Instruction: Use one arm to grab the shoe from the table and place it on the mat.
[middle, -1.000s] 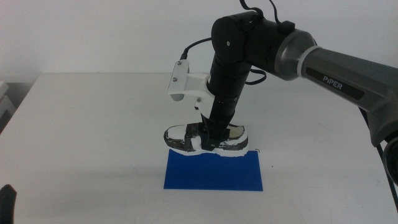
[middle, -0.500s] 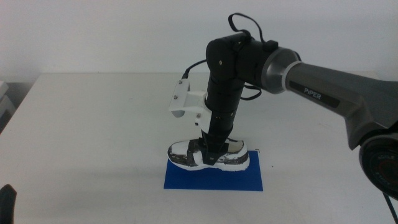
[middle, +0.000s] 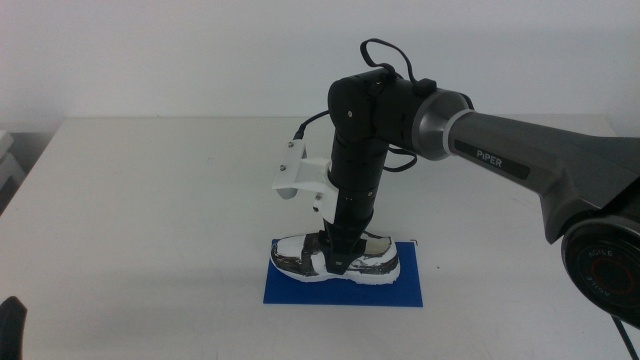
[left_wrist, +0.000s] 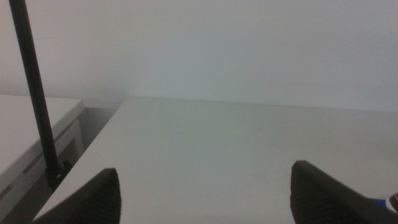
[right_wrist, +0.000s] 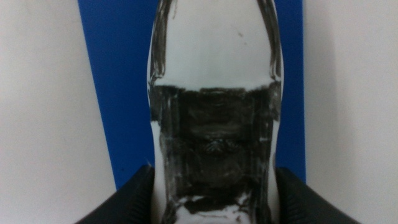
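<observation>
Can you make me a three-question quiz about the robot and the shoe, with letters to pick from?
1. Where is the shoe?
A. over the mat
B. at the table's far edge
C. beside the left gripper

2. What colour is the mat?
A. red
B. green
C. blue

3. What is the right gripper doing?
A. hanging open in the air
B. shut on the shoe
C. lying flat on the table

Answers:
1 A: blue shows on both sides of the shoe in the right wrist view.
2 C: it is deep blue in both views.
3 B: its jaws squeeze the shoe's sides.
The left gripper waits open, near the table's corner.
</observation>
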